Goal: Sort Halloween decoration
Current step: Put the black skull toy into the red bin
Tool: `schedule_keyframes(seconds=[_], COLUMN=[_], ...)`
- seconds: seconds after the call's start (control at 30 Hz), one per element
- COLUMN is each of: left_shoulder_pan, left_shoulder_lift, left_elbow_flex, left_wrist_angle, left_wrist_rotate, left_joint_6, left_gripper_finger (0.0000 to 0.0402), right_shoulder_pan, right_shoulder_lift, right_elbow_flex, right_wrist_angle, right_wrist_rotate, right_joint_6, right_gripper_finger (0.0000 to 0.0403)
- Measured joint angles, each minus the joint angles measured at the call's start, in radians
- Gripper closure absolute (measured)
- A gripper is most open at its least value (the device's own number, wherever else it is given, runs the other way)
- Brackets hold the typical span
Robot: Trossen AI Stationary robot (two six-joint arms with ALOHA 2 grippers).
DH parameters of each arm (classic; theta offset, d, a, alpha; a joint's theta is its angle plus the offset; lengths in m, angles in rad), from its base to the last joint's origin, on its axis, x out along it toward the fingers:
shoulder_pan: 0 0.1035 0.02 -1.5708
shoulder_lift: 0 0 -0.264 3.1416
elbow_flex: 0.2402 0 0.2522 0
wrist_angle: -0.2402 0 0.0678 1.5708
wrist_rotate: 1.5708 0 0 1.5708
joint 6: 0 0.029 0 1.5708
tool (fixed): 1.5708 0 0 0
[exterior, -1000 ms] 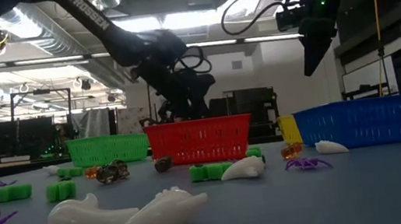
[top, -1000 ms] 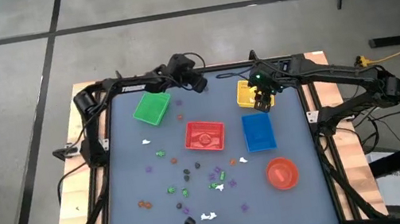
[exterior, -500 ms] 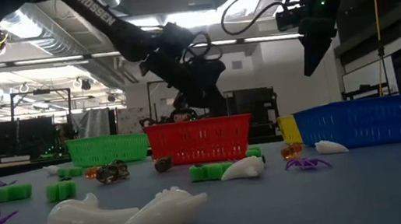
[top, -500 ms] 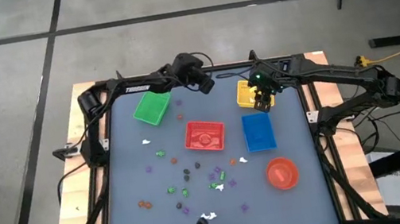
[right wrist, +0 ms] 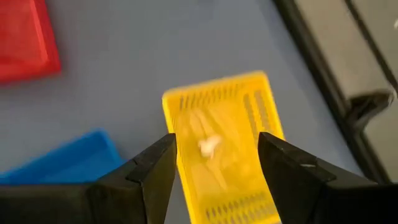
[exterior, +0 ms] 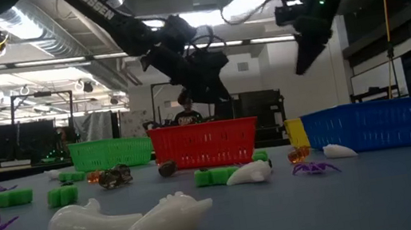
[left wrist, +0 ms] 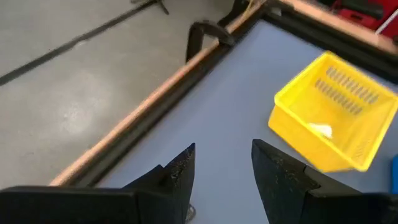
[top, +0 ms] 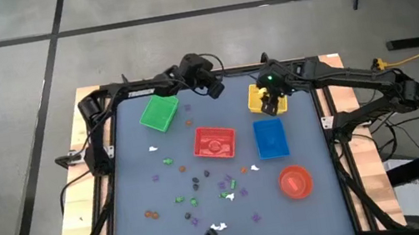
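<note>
Swinging slightly back since a second ago, the left gripper now hangs above the table's far edge between the green basket and the yellow basket, its two fingers parted with nothing between them; the right gripper has tilted a little over the yellow basket, fingers spread wide and empty, a small white trinket lying inside the basket below; beside the yellow basket sits the blue basket, and the red basket stands at the table's middle with a round red bowl nearer the front right; the Halloween decoration remains scattered across the grey table in front of the baskets, green, purple, orange and white pieces well apart from both grippers; at table height, two white ghost-like figures lie nearest the camera, with green pieces and a purple spider farther back.
</note>
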State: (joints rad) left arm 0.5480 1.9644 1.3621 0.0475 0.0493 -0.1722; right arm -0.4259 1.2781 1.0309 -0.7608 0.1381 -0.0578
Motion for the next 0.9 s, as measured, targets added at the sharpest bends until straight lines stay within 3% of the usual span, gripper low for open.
schedule_keyframes(seconds=[0.23,0.57,0.73,0.9], left_shoulder_pan=[0.035,0.064,0.047,0.024], left_shoulder_lift=[-0.087,-0.269,-0.323,-0.406], left_elbow_flex=[0.000,0.000,-0.022,-0.187], left_wrist_angle=[-0.106,-0.381,-0.424,-0.314], left_wrist_rotate=[0.019,0.017,-0.034,-0.058], left_joint_6=[0.041,0.127,0.138,0.119], left_gripper_finger=[0.0258,0.0258,0.0258,0.0258], right_shoulder_pan=[-0.001,-0.022,-0.067,-0.095], right_shoulder_lift=[0.038,0.230,0.349,0.466], right_elbow_flex=[0.000,0.000,0.055,0.130], right_wrist_angle=[0.321,0.614,0.638,0.638], right_wrist_rotate=[-0.001,-0.090,-0.131,-0.165], right_joint_6=[-0.004,-0.082,-0.081,-0.088], right_gripper_finger=[0.0178,0.0178,0.0178,0.0178])
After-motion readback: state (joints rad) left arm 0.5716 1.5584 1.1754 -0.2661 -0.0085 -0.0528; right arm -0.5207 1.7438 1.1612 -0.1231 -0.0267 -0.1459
